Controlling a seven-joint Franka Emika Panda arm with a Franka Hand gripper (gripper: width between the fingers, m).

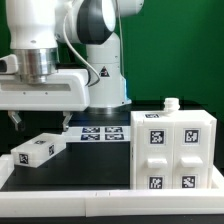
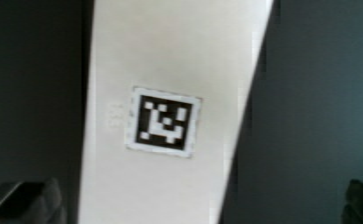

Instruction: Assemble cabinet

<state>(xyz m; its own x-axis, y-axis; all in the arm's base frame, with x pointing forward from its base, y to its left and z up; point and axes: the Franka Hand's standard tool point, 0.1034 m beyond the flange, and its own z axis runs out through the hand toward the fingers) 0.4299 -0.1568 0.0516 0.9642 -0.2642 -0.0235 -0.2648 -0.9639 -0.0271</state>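
the gripper (image 1: 40, 121) hangs with its jaws spread wide and nothing between them. in the wrist view the two dark fingers (image 2: 21, 200) stand at either side with only a gap inside.

directly beneath the hand lies the long white panel (image 1: 38, 150), a loose part of the cabinet. it rests flat on the dark table and is clear of the fingers, which do not touch it. its long axis runs crosswise to the line joining the fingertips, a little off square (the wrist view shows it slanting slightly). so the jaws straddle its narrow width. a straight descent looks like the move called for, perhaps after a small wrist turn.

the panel is plain white and straight-edged, with a black-and-white square tag (image 2: 164, 122) on its upper face.

further out, past the panel's far end, lies the marker board (image 1: 100, 133). beyond that, well apart from the hand, stands the cabinet body (image 1: 172, 145), a big white box with tagged faces and a small white stub on top.
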